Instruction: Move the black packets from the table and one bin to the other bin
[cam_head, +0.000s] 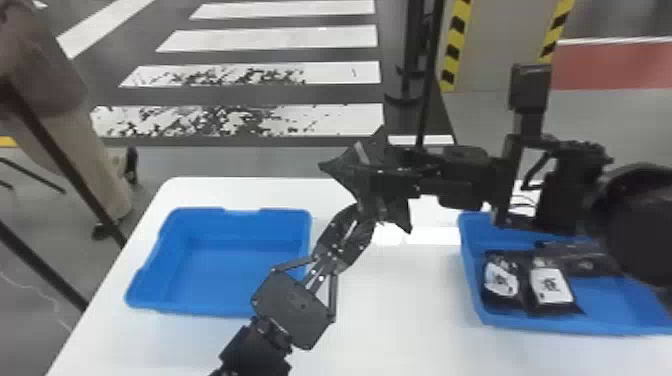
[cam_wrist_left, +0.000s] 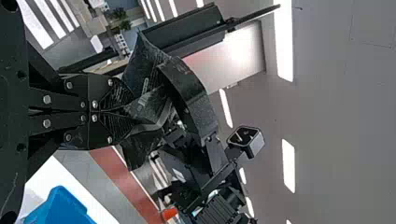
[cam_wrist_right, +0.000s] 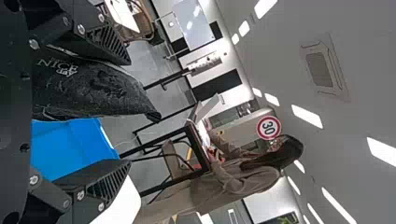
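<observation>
Head view high, wrist views close

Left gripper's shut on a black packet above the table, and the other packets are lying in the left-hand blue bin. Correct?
Wrong bin: the head view shows the other packets lying in the right-hand blue bin. The left gripper is shut on a black packet above the table, as you say.

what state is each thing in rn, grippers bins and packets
left gripper: shut on a packet
right gripper: open, fingers apart around the held packet
held black packet: creased, raised above the table
left blue bin: upright, open-topped, no packet in the part that shows
right blue bin: upright, open-topped, holding packets
two labelled black packets: lying in the right bin, white labels up
</observation>
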